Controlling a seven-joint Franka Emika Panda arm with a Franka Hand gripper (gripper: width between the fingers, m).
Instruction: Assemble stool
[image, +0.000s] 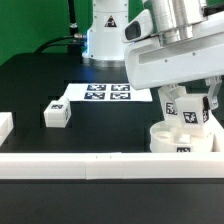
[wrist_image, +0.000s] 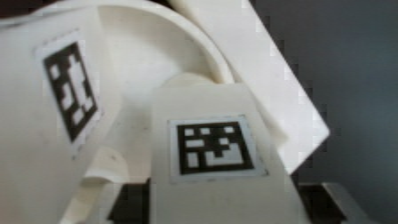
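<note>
Lying loose, one leg (image: 57, 114) shows in exterior view only.

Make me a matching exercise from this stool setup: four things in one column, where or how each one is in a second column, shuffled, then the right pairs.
Column one:
1. loose leg
2. marker board
3. seat
4. gripper

Column two:
A. closed on the held leg, just above the seat
B. lying flat on the black table, farther back than the loose leg
C. on the black table, toward the exterior view's left
D. beside the front rail, toward the exterior view's right

Pairs: 1-C, 2-B, 3-D, 4-A
</note>
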